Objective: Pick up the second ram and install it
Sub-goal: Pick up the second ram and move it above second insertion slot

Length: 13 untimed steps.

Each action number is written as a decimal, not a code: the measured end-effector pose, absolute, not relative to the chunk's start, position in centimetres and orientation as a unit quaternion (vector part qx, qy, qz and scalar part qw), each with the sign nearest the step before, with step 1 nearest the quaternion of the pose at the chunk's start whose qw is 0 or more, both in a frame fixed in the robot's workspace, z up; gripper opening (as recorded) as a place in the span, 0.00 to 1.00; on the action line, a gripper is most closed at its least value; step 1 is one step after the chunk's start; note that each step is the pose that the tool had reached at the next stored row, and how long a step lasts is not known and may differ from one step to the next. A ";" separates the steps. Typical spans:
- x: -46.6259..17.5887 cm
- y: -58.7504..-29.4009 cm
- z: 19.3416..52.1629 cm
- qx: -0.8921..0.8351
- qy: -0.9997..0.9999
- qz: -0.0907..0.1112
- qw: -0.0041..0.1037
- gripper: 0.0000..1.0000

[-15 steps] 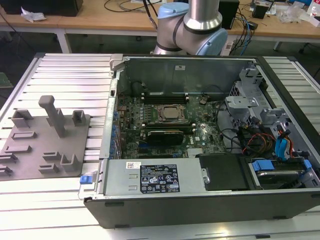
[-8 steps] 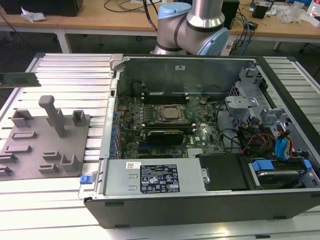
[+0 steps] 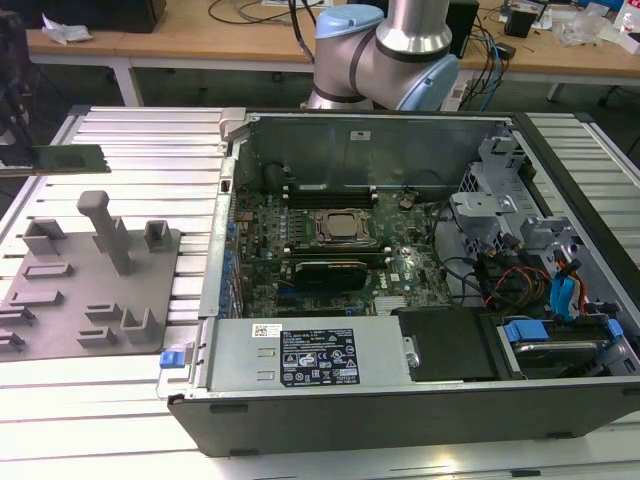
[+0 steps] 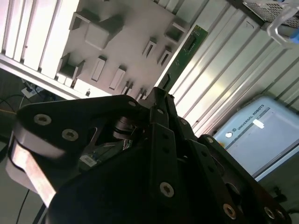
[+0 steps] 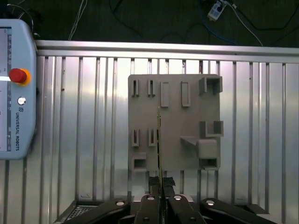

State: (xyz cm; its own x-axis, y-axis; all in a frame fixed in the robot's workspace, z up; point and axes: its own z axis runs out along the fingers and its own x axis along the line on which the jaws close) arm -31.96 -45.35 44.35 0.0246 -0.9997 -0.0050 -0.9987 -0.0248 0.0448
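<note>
Claw (image 5: 161, 182) clenched on the second ram (image 5: 159, 135): both fingertips pinch the middle of the stick. Part of it runs straight out ahead of them, edge-on in the first wrist view. In the second wrist view the claw (image 4: 161, 95) grips the middle and the green board (image 4: 184, 53) reaches out past the tips.

- Slatted aluminium table (image 3: 100, 420): carries everything.
- Open computer case (image 3: 400, 400): on the exterior view's right, lid off. The motherboard (image 3: 400, 270) is exposed, with the silver-framed processor socket (image 3: 342, 228) near its middle.
- Robot arm (image 3: 400, 50): its blue-and-silver joints stand behind the case.
- Grey fixture plate (image 3: 60, 300): on the exterior view's left, beside the case, with raised holders and a tall post. Seen from above in the first wrist view (image 5: 173, 121).
- Teach pendant (image 5: 16, 88): lies on the slats beside the plate, red button up.
- Second ram (image 3: 68, 158): in the exterior view it hangs level near the left edge, over the far side of the plate and well apart from the case. In the first wrist view it lines up over the plate between two columns of narrow slots.
</note>
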 end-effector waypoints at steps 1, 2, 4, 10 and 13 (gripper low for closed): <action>-31.6 -45.3 44.3 0.716 -0.698 -0.017 0.014 0.13; -31.3 -45.3 44.3 0.716 -0.698 -0.018 0.014 0.13; -30.8 -45.3 44.3 0.716 -0.698 -0.018 0.014 0.13; -28.8 -45.1 44.3 0.716 -0.698 -0.018 0.015 0.13; -28.0 -45.0 44.3 0.716 -0.698 -0.018 0.015 0.13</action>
State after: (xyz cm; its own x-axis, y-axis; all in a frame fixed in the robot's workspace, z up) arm -27.99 -44.98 44.34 0.0246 -0.9997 -0.0051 -0.9986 -0.0248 0.0467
